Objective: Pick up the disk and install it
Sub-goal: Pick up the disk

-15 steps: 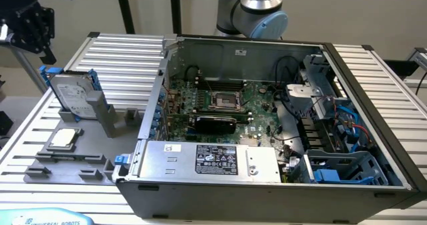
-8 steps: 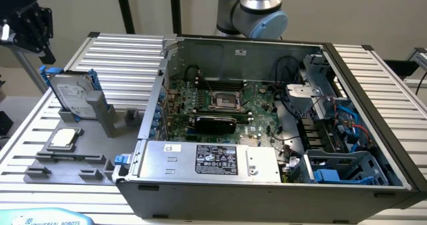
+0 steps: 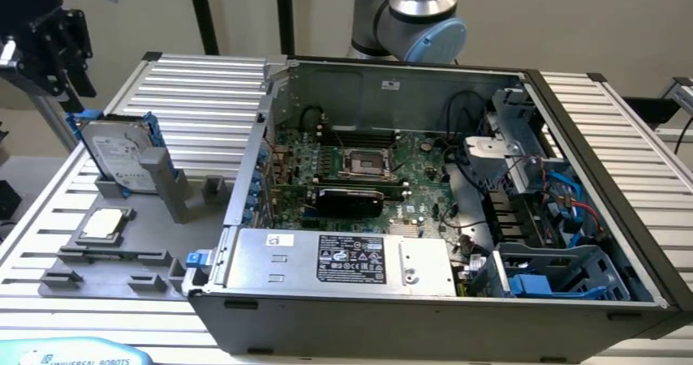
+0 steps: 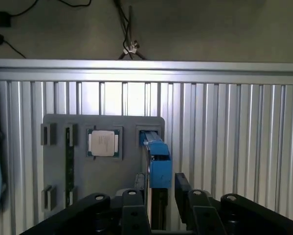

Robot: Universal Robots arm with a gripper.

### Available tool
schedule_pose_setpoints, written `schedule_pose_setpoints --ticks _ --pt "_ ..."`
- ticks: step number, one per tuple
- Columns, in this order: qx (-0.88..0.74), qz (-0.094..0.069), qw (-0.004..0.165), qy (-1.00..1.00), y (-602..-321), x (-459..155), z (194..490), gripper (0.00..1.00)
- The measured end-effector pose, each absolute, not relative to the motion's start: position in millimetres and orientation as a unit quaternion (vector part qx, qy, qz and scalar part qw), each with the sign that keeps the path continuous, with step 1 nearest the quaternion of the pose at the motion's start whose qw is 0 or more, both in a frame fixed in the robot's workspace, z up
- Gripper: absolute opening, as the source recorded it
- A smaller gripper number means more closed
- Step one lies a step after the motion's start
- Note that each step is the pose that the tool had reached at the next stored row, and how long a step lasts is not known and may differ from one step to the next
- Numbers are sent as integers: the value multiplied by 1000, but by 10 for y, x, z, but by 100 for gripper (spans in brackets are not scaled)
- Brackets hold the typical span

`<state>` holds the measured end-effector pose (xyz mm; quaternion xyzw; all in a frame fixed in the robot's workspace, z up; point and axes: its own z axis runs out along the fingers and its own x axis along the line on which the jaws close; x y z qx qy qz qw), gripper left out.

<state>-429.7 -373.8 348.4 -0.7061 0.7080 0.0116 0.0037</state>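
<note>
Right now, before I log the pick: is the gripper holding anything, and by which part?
Nothing held: the gripper hangs open above the disk, apart from it.

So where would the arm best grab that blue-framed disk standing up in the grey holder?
Probably by its upper part, coming straight down, one finger on each flat face. The disk stands on edge in the grey holder, whose posts box in its lower part, leaving the top free.
</note>
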Motion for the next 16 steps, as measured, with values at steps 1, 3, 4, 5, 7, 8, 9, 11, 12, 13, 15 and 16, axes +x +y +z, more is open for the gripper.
schedule_pose_setpoints --ticks 1,3,4,5,7,8,9,11,12,13,15,16 --pt "-706 12 4 708 -3737 -4297 3466 42" --pt "-705 12 4 709 -3737 -4297 3430 48" --pt "-704 12 4 710 -3738 -4297 3412 48" --pt "-704 12 4 710 -3737 -4297 3394 48" --pt "-702 12 4 712 -3737 -4296 3357 48" --pt "-701 12 4 713 -3737 -4294 3339 48" --pt "-700 12 4 714 -3737 -4293 3321 48" --pt "-698 12 5 716 -3737 -4292 3285 48" --pt "-697 12 5 717 -3737 -4292 3267 48" --pt "-696 12 5 718 -3737 -4292 3249 48" --pt "-695 12 5 719 -3738 -4292 3213 48" --pt "-695 12 5 719 -3738 -4292 3194 48"
